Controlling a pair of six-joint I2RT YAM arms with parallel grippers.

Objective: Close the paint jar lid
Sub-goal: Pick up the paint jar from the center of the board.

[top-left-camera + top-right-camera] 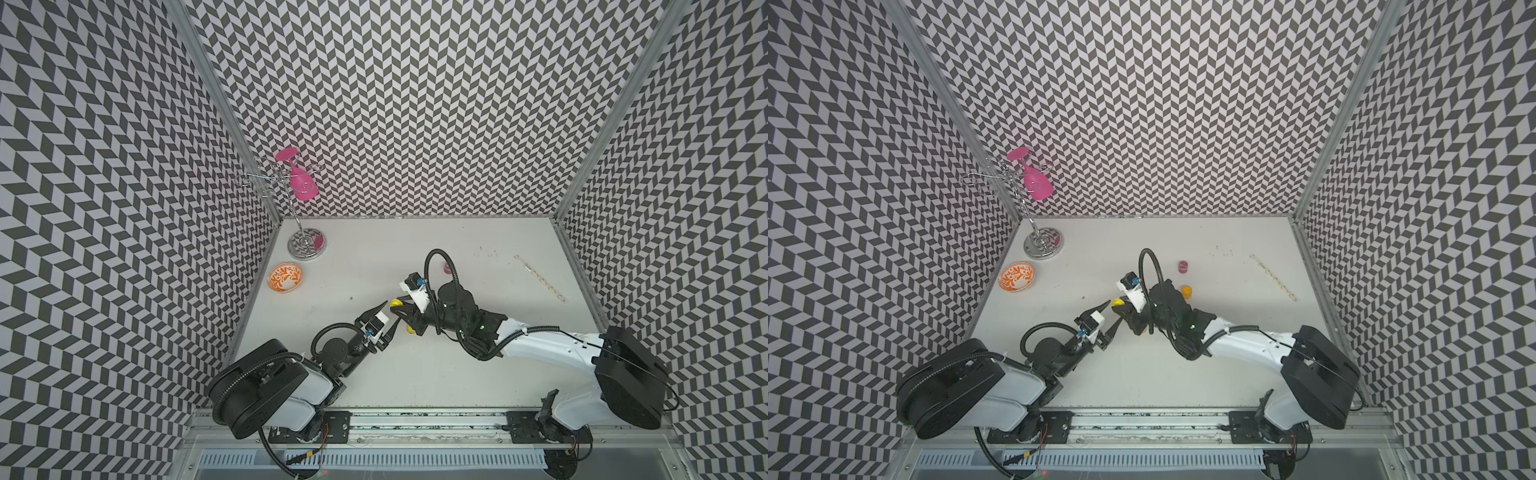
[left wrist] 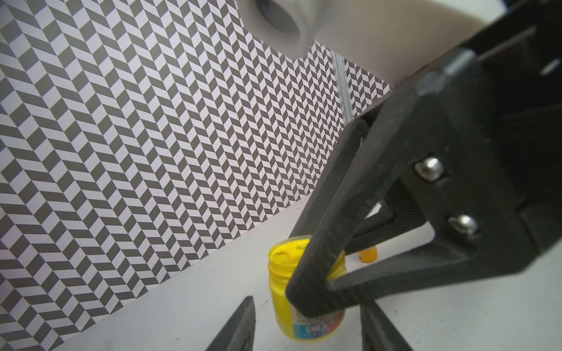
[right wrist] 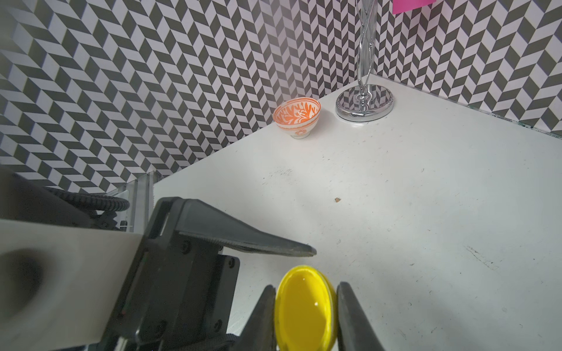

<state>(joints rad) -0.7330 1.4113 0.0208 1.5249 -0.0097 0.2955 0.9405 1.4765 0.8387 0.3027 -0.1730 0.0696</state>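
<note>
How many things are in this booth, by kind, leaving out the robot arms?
Small paint jars: 3 (yellow jar, pink jar, orange jar)
Round yellow plastic lid: 1
Orange-patterned white bowl: 1
Chrome wire stand: 1
Pink plastic wine glass: 1
Long thin patterned stick: 1
Total: 8

The stand (image 1: 306, 245) stood in the table's (image 1: 415, 374) far left corner, a glass (image 1: 305, 187) hanging on it, the bowl (image 1: 285, 277) just before it. The jar (image 2: 282, 291) was in the air just ahead of my left gripper (image 1: 392, 314), held in my right gripper (image 3: 305, 287). The stick (image 1: 539, 277) lay at the far right.
</note>
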